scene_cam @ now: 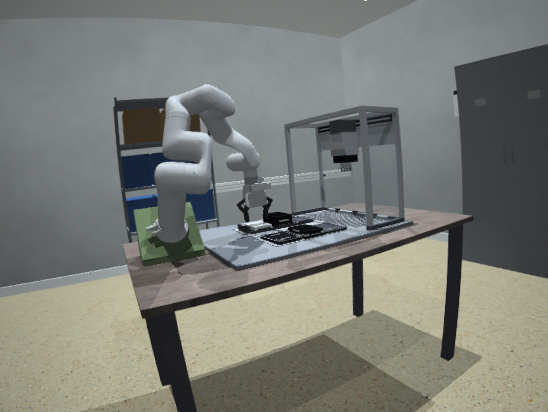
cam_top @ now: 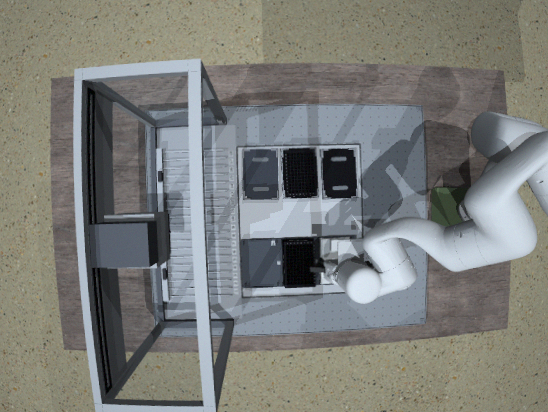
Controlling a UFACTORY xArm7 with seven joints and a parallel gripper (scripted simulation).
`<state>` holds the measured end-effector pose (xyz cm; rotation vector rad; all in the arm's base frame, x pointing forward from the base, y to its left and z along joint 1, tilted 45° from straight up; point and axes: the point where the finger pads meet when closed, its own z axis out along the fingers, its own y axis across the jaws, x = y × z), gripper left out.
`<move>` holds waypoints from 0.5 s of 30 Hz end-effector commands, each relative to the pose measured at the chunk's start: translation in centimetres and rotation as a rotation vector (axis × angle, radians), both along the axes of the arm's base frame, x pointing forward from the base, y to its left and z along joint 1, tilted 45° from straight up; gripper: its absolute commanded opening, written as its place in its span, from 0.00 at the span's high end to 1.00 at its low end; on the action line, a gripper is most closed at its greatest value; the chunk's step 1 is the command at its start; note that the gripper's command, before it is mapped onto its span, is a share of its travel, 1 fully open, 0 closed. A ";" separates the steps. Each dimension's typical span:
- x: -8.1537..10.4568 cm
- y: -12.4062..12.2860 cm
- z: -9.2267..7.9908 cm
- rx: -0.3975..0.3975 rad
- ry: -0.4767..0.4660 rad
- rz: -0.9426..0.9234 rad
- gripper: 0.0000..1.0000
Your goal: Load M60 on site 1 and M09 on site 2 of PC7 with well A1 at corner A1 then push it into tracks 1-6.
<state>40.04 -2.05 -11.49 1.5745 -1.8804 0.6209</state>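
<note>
The plate carrier PC7 (cam_top: 280,291) lies on the apron in front of the rails (cam_top: 200,225), outside them. A black deep-well block, M09 (cam_top: 300,262), sits on its middle site and also shows in the side view (scene_cam: 279,217). A pale plate, M60, lies on the site at the arm's end, and the side view (scene_cam: 254,226) shows it low and flat. My gripper (cam_top: 330,265) (scene_cam: 255,216) is open just above M60, with nothing lifted. Site 3 (cam_top: 261,263) is bare. M06 (cam_top: 300,172), a black plate, sits in the middle nest.
The two outer nests (cam_top: 260,174) (cam_top: 340,172) are empty. The instrument's frame (cam_top: 145,230) with its hanging head (cam_top: 127,244) stands over the rails. My arm's elbow reaches over the apron's near end. The green base plate (cam_top: 445,205) is at the right.
</note>
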 end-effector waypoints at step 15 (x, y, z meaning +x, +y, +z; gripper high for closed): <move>0.6 2.1 2.0 0.003 -0.003 0.003 0.00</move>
